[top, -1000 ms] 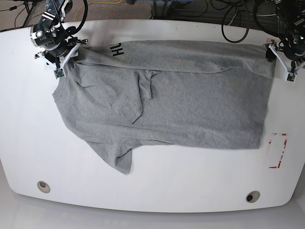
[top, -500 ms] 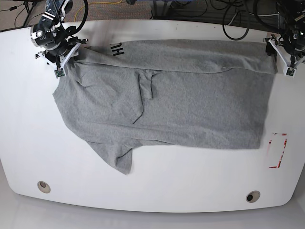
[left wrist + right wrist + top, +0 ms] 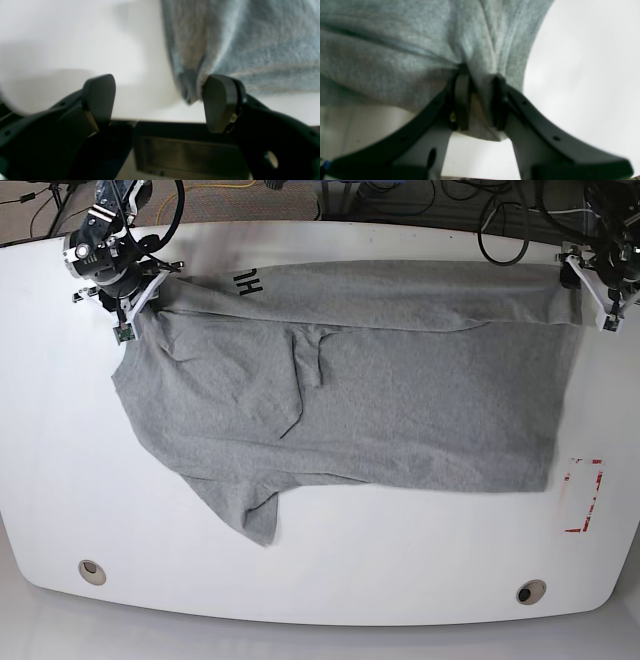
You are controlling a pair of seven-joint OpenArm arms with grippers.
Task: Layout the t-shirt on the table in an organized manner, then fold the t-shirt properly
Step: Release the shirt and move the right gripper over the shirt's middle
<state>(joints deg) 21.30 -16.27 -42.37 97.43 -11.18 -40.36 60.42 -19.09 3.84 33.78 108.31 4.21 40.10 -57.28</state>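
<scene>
The grey t-shirt (image 3: 400, 400) lies spread across the white table (image 3: 300, 580), with one sleeve pointing at the front edge and black lettering (image 3: 243, 282) at the far side. My right gripper (image 3: 133, 302) is at the shirt's far left corner. In the right wrist view it (image 3: 480, 85) is shut on a bunched fold of the t-shirt (image 3: 395, 50). My left gripper (image 3: 598, 292) is at the shirt's far right corner. In the left wrist view it (image 3: 160, 87) stands wide open, and the t-shirt's corner (image 3: 250, 37) hangs against one finger (image 3: 220, 100).
Two round metal grommets (image 3: 92, 571) (image 3: 530, 592) sit near the table's front edge. A red-and-white rectangular mark (image 3: 583, 495) lies at the right, just past the shirt's hem. Cables lie beyond the table's far edge.
My right gripper has closed down on the cloth at the far left corner. My left gripper has moved a little toward the far edge, still open.
</scene>
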